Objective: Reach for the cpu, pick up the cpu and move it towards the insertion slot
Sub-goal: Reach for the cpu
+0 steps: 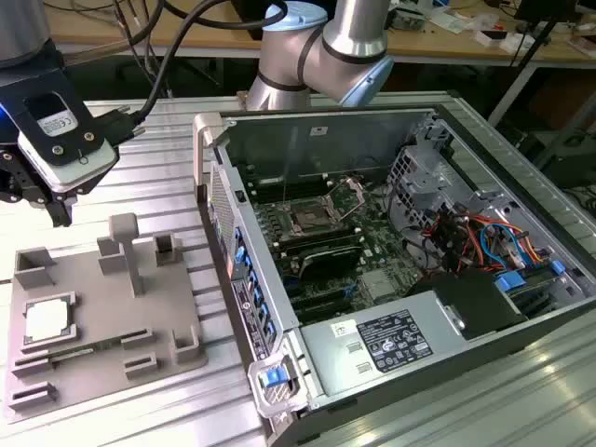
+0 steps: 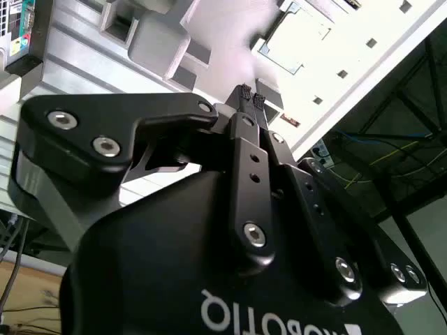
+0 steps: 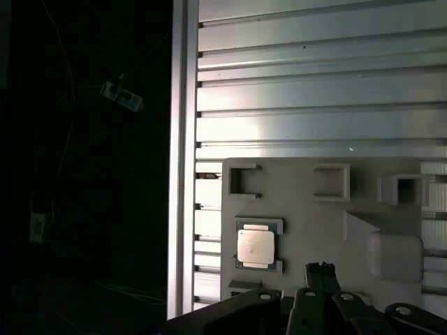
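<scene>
We saw the gripper (image 1: pixel 56 209) hanging above the slatted aluminium table (image 1: pixel 149 186), close to one edge of the grey tray (image 1: pixel 102 321) and touching nothing. In the second wrist view its fingertips (image 2: pixel 244 91) were pressed together with nothing pinched between them. The cpu (image 1: pixel 47 319) lay flat, silvery top up, in a square recess near the tray's edge at the exterior view's left, apart from the gripper. The insertion slot (image 1: pixel 307 219) sat on the green board (image 1: pixel 372 237) inside the open computer case (image 1: pixel 372 340). The case stood on the table just beside the tray, at the exterior view's right. The slot was well apart from the cpu.
</scene>
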`<state>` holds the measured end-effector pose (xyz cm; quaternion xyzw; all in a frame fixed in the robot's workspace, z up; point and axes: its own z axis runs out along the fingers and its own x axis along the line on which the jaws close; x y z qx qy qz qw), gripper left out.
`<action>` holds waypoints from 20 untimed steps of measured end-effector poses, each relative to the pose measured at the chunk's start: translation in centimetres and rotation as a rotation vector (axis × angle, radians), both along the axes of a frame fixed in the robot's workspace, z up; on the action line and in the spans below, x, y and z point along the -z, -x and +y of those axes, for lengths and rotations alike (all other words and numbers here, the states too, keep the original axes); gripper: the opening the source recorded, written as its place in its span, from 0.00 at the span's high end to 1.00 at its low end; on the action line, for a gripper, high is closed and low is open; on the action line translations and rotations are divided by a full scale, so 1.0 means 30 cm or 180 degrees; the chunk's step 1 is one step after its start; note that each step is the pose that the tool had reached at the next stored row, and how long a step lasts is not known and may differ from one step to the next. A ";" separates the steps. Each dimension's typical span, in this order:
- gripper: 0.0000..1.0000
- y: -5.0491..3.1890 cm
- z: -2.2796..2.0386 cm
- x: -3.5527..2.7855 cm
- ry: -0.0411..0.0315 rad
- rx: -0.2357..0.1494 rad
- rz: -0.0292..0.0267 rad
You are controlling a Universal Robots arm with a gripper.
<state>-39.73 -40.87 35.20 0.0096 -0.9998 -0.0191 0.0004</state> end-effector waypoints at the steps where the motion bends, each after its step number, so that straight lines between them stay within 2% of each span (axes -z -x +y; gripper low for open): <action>1: 0.89 0.000 0.000 0.000 0.0000 0.0000 0.0000; 6: 0.89 0.002 0.000 0.000 0.0000 0.0000 0.0000; 10: 0.89 0.015 0.000 0.000 0.0000 0.0000 0.0000; 12: 0.89 0.034 0.000 0.000 0.0000 0.0000 0.0000; 20: 0.89 0.061 0.000 0.001 0.0000 0.0000 0.0000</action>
